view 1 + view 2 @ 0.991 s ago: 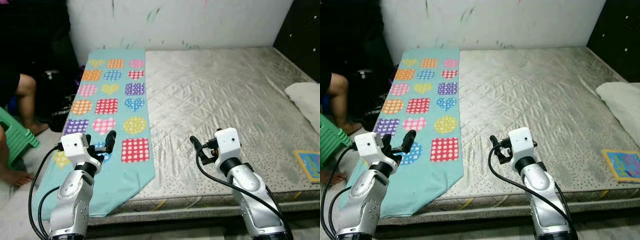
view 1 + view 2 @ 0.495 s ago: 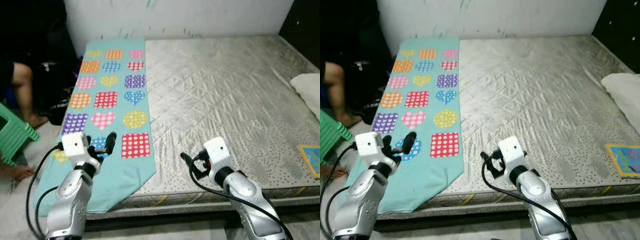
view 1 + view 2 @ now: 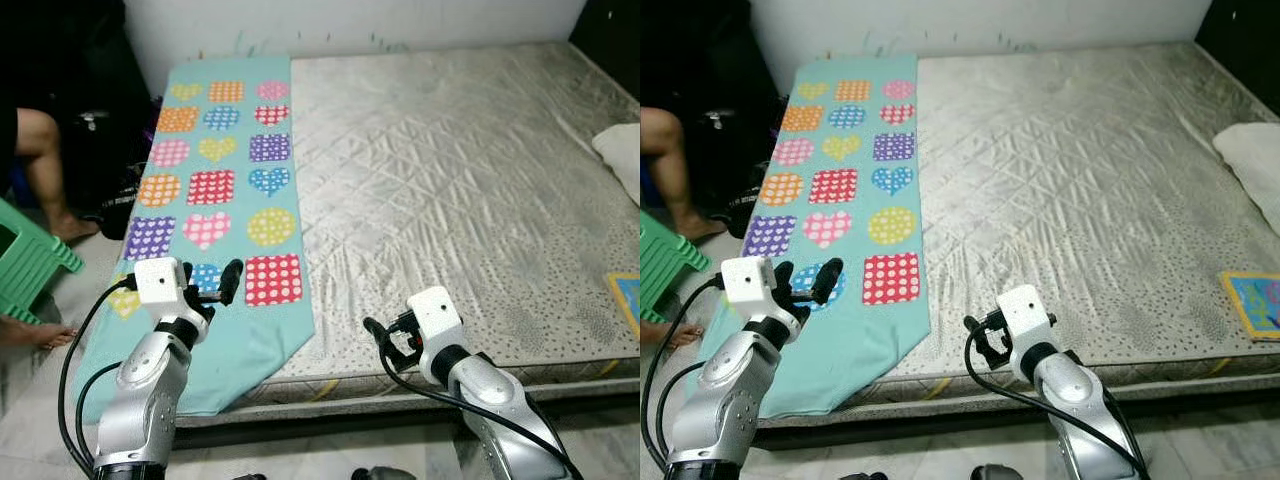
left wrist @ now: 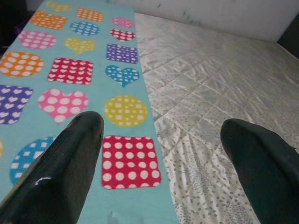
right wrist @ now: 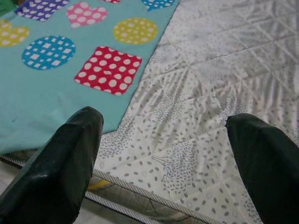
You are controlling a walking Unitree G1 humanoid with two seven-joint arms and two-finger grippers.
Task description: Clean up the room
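A teal blanket (image 3: 215,190) with colourful dotted hearts, circles and squares lies along the left side of a grey quilted mattress (image 3: 450,180); its pointed end hangs over the front edge. My left gripper (image 3: 212,284) hovers open over the blanket's near end, by the red dotted square (image 4: 131,161). My right gripper (image 3: 384,340) is open above the bare mattress near its front edge, just right of the blanket's tip. Neither gripper holds anything. In the right wrist view the fingers (image 5: 60,163) frame the blanket's corner and the mattress edge.
A white pillow (image 3: 622,160) lies at the mattress's right edge, and a colourful flat book (image 3: 1255,303) sits nearer the front right. On the left, a person's leg (image 3: 40,160) and a green stool (image 3: 25,265) stand on the floor beside dark bags (image 3: 110,190).
The whole view has shifted as the camera moved nearer and tilted down over the bed. My right gripper now sits lower, near the mattress's front edge. Both grippers stay open.
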